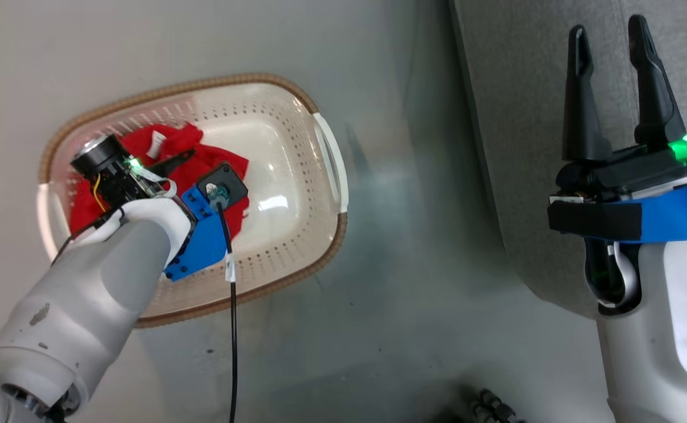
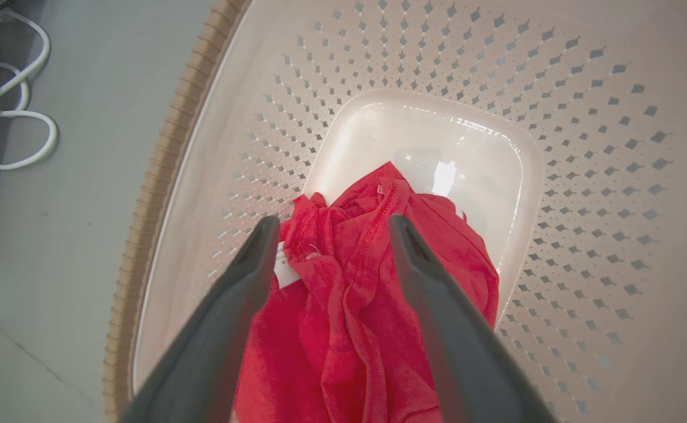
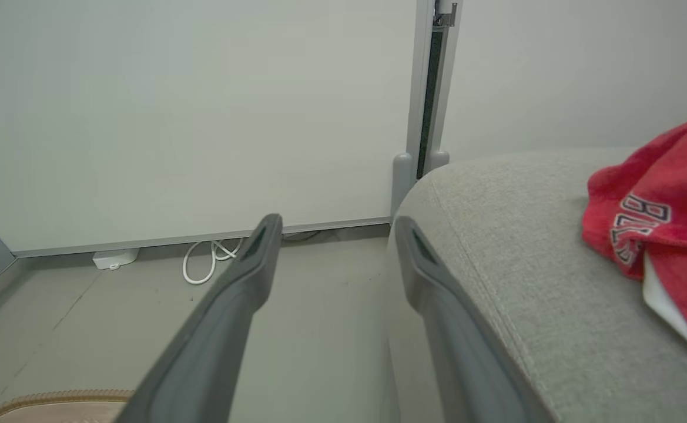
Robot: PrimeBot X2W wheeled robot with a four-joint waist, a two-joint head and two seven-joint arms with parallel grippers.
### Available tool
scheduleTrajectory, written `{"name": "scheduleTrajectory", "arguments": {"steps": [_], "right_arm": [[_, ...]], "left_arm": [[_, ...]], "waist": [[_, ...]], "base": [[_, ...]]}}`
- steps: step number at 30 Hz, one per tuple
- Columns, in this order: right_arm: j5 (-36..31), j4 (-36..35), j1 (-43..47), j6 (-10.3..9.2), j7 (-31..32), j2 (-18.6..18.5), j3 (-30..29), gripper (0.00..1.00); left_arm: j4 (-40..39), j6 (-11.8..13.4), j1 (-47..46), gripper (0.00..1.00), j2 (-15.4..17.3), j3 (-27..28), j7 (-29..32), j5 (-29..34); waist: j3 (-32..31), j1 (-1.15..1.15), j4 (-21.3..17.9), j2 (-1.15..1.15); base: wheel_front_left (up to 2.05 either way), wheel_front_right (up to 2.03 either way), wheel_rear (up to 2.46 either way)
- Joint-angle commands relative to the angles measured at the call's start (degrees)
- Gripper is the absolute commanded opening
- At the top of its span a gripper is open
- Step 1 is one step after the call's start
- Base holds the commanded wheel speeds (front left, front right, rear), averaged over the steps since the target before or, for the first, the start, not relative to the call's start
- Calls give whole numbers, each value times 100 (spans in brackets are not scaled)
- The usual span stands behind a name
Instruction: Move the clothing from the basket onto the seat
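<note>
The cream perforated basket (image 1: 296, 94) with a brown rim stands on the grey floor, left of the seat (image 1: 513, 117). Crumpled red clothing (image 1: 214, 158) lies in its bottom. My left gripper (image 2: 331, 226) reaches down into the basket, open, one finger on each side of the red clothing (image 2: 349, 294), above the basket's floor (image 2: 437, 135). My right gripper (image 1: 607, 29) is open and holds nothing, hanging over the seat's left edge. In the right wrist view another red garment (image 3: 666, 200) with lettering lies on the grey seat (image 3: 525, 247), to the right of the open right gripper (image 3: 334, 226).
A white cable (image 3: 208, 258) and a white power block (image 3: 114, 257) lie on the floor by the pale wall. A grey post (image 3: 425, 88) stands behind the seat's corner. A black cable (image 1: 233, 329) hangs from my left wrist across the basket's near rim.
</note>
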Motion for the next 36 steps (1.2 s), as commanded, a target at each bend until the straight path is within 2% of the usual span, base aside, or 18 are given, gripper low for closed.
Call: {"name": "scheduleTrajectory", "arguments": {"steps": [1,10,20,29,30,31,32,36], "right_arm": [[44,-61,-137,1,-3,13,9,100],[74,-262,-294,1,-4,13,98,100],[136,-537,-309,1,-4,13,144,100],[144,-655,-244,1,-3,13,80,100],[140,-644,-252,1,-3,14,76,100],[137,-636,-266,1,-4,14,73,100],[133,-630,-283,1,-4,14,72,100],[118,-629,-328,1,-4,14,41,100]], "left_arm": [[72,-2,-188,100,31,-147,69,-66],[404,-3,-612,100,160,-698,571,-434],[620,-3,-869,100,357,-816,933,-539],[721,-3,-888,100,367,-860,1287,-611],[720,-3,-888,58,369,-862,1304,-620],[720,-3,-889,9,361,-864,1318,-637],[727,-3,-855,0,347,-867,1377,-655],[663,-3,-799,0,300,-870,1444,-658]], "waist": [[392,-1,-194,0],[1070,-1,-336,0],[1548,-1,-410,0],[1710,-1,-450,0],[1709,-1,-447,0],[1705,-1,-443,0],[1696,-1,-438,0],[1615,-1,-402,0]], "base": [[0,0,0],[0,0,0],[0,0,0],[0,0,0],[0,0,0],[0,0,0],[0,0,0],[0,0,0]]}}
